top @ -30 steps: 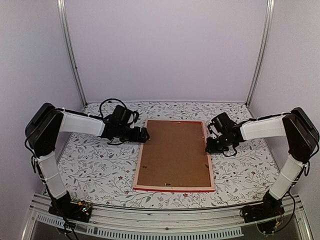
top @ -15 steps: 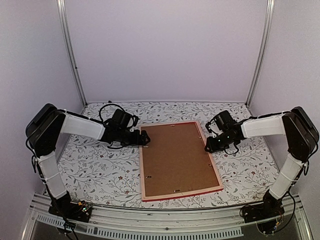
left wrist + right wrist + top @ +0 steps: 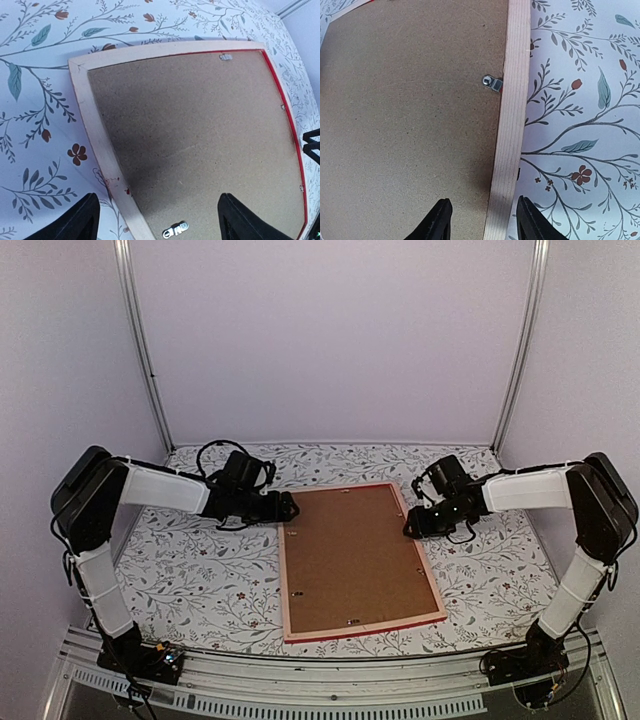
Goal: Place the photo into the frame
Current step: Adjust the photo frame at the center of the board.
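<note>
Near side first: the frame lies flat on the flowered bench, face down. Its pale wood rails are up and the red front shows only as a thin line along the edges. The brown backing board fills it, with small metal clips at the board's rim. It sits askew, the near end swung towards the right. Up the right rail now, and there's the right hand, low over the frame. Its fingers are partly spread and straddle the rail, one above the board, one above the bench. A gap shows on the board side, so nothing is gripped. Farther back, at the far-left corner, the left hand hovers with its fingers spread wide, one above the bench, the other above the board, holding nothing
</note>
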You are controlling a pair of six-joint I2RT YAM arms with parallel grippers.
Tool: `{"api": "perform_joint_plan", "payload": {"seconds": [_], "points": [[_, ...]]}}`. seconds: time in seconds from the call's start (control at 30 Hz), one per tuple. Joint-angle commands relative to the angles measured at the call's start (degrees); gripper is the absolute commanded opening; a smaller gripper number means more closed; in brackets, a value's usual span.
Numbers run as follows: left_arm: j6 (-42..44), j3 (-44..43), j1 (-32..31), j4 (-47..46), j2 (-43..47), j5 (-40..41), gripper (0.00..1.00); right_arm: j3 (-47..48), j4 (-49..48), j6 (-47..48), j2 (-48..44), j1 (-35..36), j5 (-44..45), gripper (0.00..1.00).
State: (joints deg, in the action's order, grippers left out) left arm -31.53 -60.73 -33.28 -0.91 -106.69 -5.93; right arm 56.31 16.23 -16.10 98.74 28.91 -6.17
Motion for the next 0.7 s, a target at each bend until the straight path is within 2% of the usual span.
{"api": "perform_joint_plan", "payload": {"seconds": [0.0,0.17,0.67], "points": [[0.9,-1.0,0.7,0.7,1.3,2.3,0.84,1.0,-1.1,-2.3,-2.8,0.1,1.1,0.52],[1.1,-1.6,1.1,0.7,0.4,3.4,0.86,1.3,-2.4,-3.9,-5.1,1.0,-0.3,0.59],[2.5,-8.7,1.2,0.7,-5.8,1.8,0.87,4.6,-1.0,-7.6,0.0,2.8,5.9,0.61]]}}
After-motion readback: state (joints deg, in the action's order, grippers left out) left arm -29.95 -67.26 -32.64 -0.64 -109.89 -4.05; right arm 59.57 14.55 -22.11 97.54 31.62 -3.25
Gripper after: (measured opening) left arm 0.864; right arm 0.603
